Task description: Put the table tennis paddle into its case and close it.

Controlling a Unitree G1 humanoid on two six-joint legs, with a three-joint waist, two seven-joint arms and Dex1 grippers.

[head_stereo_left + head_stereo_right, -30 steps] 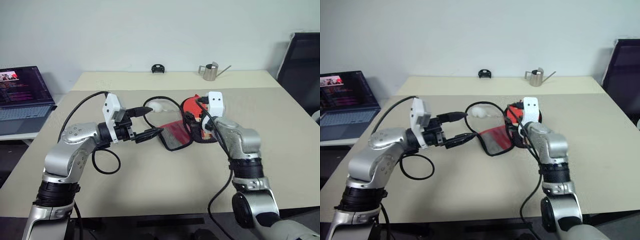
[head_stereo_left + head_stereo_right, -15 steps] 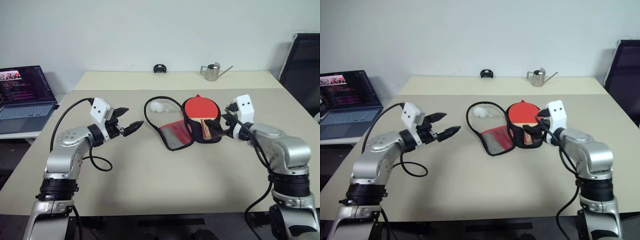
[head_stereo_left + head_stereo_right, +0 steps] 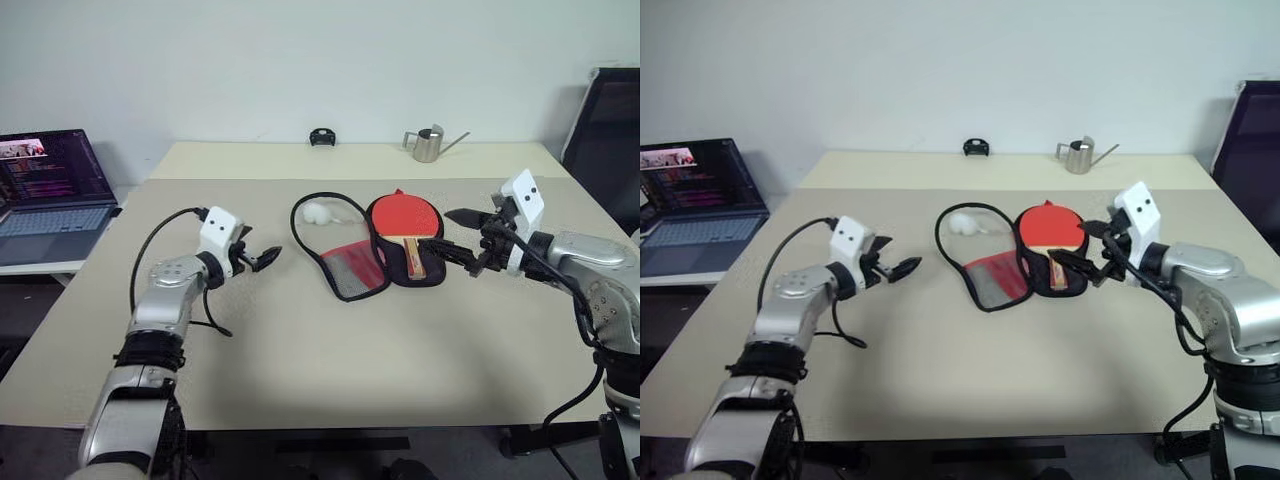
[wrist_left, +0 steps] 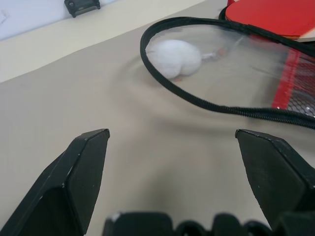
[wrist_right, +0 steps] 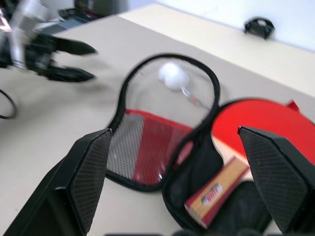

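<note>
The case [image 3: 365,262] lies unzipped and spread flat at the centre of the desk [image 3: 300,350]. Its clear-and-mesh flap is folded out toward nine o'clock, and the white pom-pom pull [image 3: 318,212] rests inside the loop of the zipper rim. The paddle [image 3: 404,222] already sits in the black half at three o'clock, red face up, handle pointing toward six o'clock.

The left pincer [image 3: 262,259] hangs at nine o'clock of the case, well apart from it, jaws wide and holding nothing. The right pincer [image 3: 462,235] hangs at three o'clock, near the paddle handle, jaws also wide and empty.

Judgement: insertion appears done; closing is the step in hand. The next move calls for folding the flap over the paddle, then holding the case steady while the zipper is drawn round.

The desk is beige, plain and matte. At its far edge, twelve o'clock, stand a small black object [image 3: 318,137] and a metal watering can [image 3: 427,144]. A laptop [image 3: 50,185] sits open on a side surface at ten o'clock; a dark chair [image 3: 605,130] stands at two o'clock before a pale wall.
</note>
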